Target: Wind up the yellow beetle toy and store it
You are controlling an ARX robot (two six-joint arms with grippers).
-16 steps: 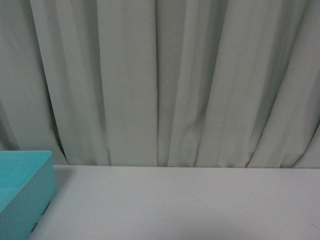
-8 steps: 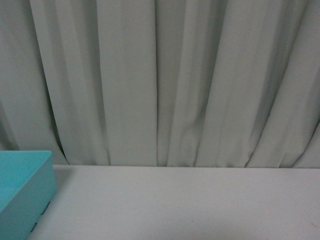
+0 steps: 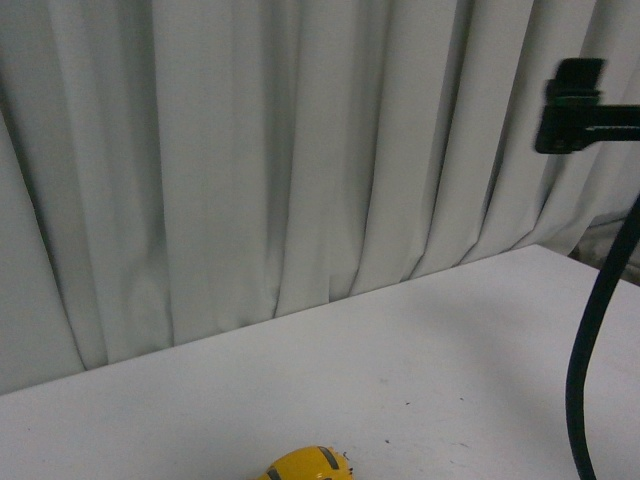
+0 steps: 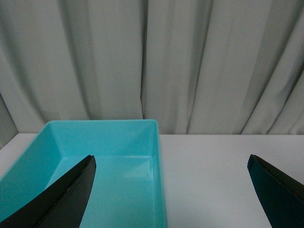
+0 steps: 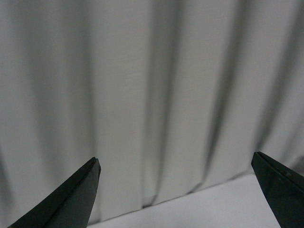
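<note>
— Left gripper (image 4: 171, 159) and right gripper (image 5: 175, 159) both spread wide, empty.
— Yellow toy car (image 3: 305, 466) peeks at the front view's bottom edge; probably light, hard, slippery. Pinch across its sides.

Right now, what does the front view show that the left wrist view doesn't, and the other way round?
Only the front view shows the yellow toy, cut off at the bottom edge, plus a black cable and a black mount on the right. Only the left wrist view shows the teal bin, with nothing visible inside, and the left gripper, open with nothing between its fingers. Both show the pale curtain and the white table.
</note>
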